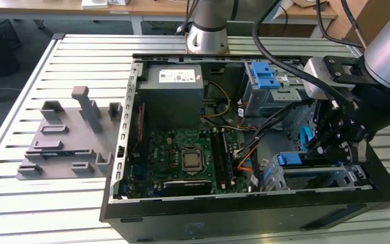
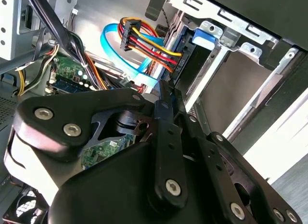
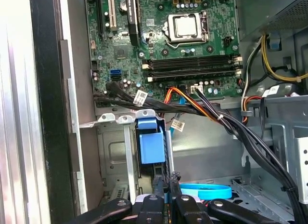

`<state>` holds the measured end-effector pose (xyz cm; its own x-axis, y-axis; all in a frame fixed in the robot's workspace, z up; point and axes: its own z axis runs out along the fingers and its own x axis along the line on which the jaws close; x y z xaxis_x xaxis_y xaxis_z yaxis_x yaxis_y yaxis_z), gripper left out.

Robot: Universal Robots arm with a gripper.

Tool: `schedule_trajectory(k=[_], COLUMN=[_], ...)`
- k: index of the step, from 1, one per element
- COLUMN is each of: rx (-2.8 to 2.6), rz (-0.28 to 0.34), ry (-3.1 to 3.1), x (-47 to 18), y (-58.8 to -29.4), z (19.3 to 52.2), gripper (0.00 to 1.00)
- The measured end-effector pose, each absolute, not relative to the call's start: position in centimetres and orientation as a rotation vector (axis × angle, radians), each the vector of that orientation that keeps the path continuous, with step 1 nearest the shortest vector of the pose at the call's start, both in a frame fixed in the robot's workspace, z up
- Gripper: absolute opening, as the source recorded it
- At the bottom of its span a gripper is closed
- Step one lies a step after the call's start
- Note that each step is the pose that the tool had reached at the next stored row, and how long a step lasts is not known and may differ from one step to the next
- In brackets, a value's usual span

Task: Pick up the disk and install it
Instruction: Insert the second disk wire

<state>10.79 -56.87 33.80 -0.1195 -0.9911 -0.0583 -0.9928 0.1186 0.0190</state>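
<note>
We have the gripper (image 3: 166,202) pinched on the disk (image 3: 150,142), held edge-on so it slides down into the cage (image 3: 113,151); seating looks partial

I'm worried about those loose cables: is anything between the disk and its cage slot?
Nothing visible does. The disk already stands in the cage slot, with the tool right at it. A black cable bundle runs past the slot's end and a blue cable lies beside the tool; neither crosses the slot.
</note>
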Motion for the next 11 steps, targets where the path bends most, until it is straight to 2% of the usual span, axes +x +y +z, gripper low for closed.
schedule_trajectory(k=[11], rx=[-2.064], rz=[0.083], ry=[2.325], x=[10.83], y=[-57.05], z=[33.59], gripper=[0.16])
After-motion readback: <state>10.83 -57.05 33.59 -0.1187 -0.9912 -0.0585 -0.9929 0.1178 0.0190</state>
